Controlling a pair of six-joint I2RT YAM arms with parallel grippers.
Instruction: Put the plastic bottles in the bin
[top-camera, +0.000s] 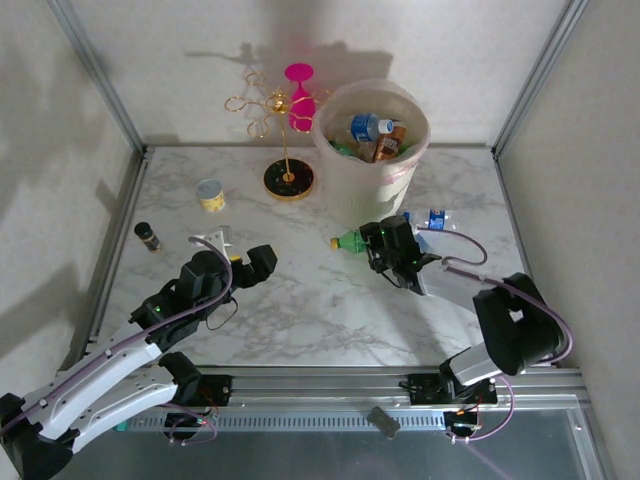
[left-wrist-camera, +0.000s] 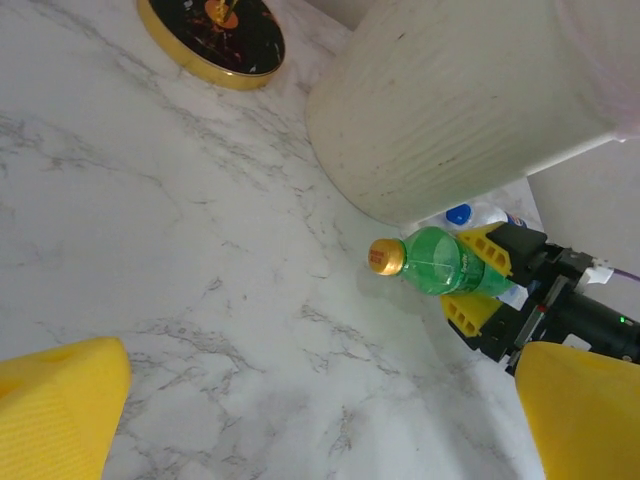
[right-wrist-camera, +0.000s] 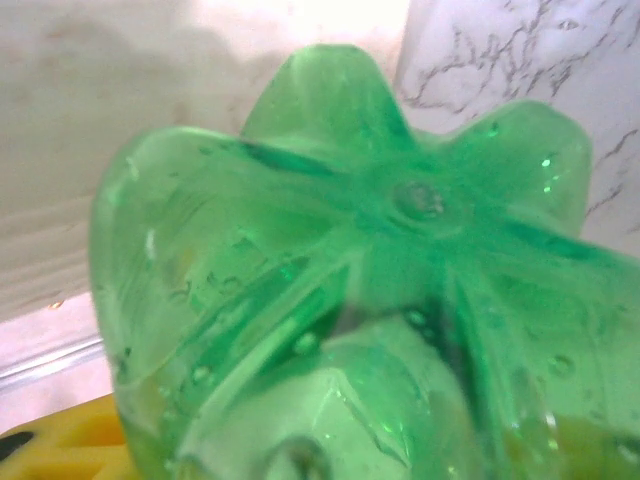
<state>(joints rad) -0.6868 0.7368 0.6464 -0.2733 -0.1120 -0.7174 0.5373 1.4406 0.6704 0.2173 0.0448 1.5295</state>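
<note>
A green plastic bottle (top-camera: 352, 240) with a gold cap is held on its side above the marble table, just in front of the bin (top-camera: 345, 185). My right gripper (top-camera: 380, 242) is shut on its body, one yellow finger (left-wrist-camera: 492, 246) on each side. In the right wrist view the green bottle's base (right-wrist-camera: 350, 250) sits right up against the camera. A clear bottle with a blue cap (left-wrist-camera: 459, 213) lies behind it beside the bin (left-wrist-camera: 450, 110). Several bottles (top-camera: 370, 130) lie inside the bin. My left gripper (top-camera: 247, 262) hangs open over bare marble, its yellow pads (left-wrist-camera: 60, 410) far apart.
A gold wire stand on a black round base (top-camera: 288, 178) stands left of the bin, with a pink piece (top-camera: 298, 72) on top. A small cup with a yellow band (top-camera: 210, 195) and a tiny dark vial (top-camera: 147, 235) sit at the left. Enclosure walls border the table.
</note>
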